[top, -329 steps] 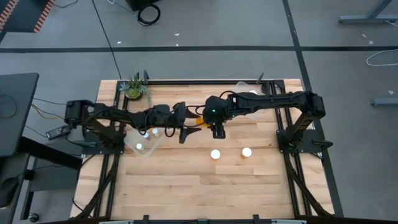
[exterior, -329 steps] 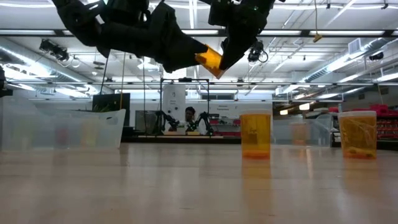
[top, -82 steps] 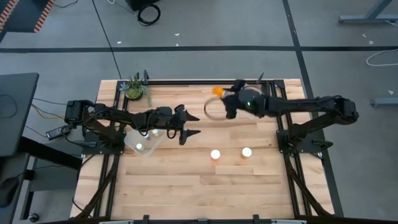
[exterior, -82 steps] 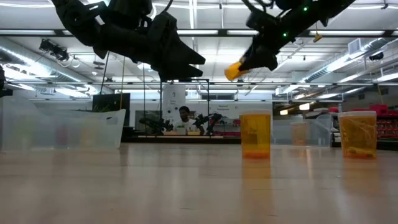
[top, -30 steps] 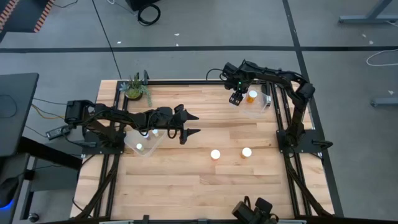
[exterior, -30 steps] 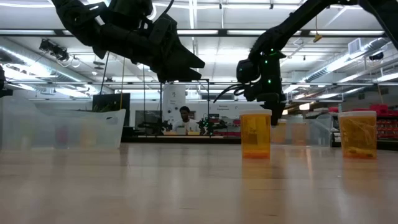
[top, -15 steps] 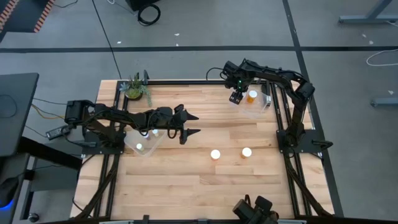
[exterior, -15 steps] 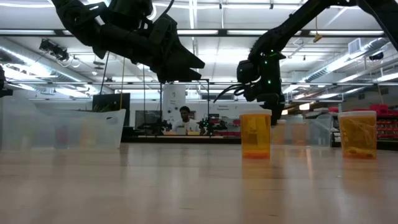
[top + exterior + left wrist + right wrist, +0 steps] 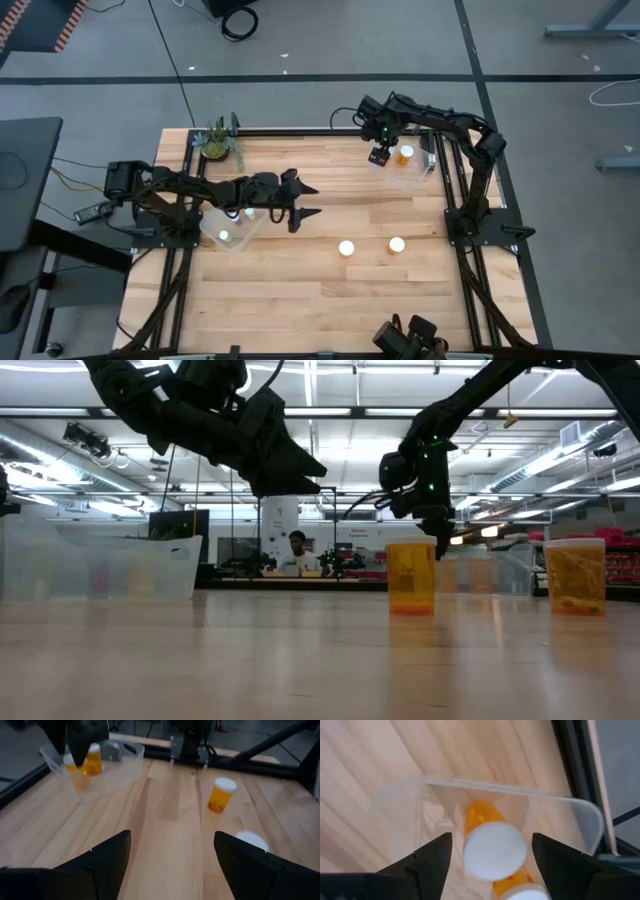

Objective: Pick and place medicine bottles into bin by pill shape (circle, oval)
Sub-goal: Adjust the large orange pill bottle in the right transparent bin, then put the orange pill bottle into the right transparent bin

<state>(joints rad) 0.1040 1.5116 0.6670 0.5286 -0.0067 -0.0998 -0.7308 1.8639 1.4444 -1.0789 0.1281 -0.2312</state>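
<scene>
My right gripper (image 9: 379,154) hangs open and empty over a clear bin (image 9: 412,172) at the table's far right. In the right wrist view its fingers (image 9: 432,855) stand on either side of an amber bottle with a white cap (image 9: 494,850) that stands in that bin (image 9: 555,800), a second cap (image 9: 522,893) beside it. Two more amber bottles (image 9: 346,247) (image 9: 397,244) stand upright on the wood in the near middle; they also show in the low view (image 9: 411,575) (image 9: 574,575). My left gripper (image 9: 306,200) is open and empty, held above the table's middle left.
A second clear bin (image 9: 228,228) with white-capped bottles sits at the left under my left arm. A potted plant (image 9: 217,141) stands at the far left corner. Black frame rails (image 9: 450,180) run along the table's sides. Bare wood lies between the two bins.
My right gripper has moved across and down to the far-right bin, and is now open and empty. The bottle it held is now in the bin; the bottles on the table have stayed where they were.
</scene>
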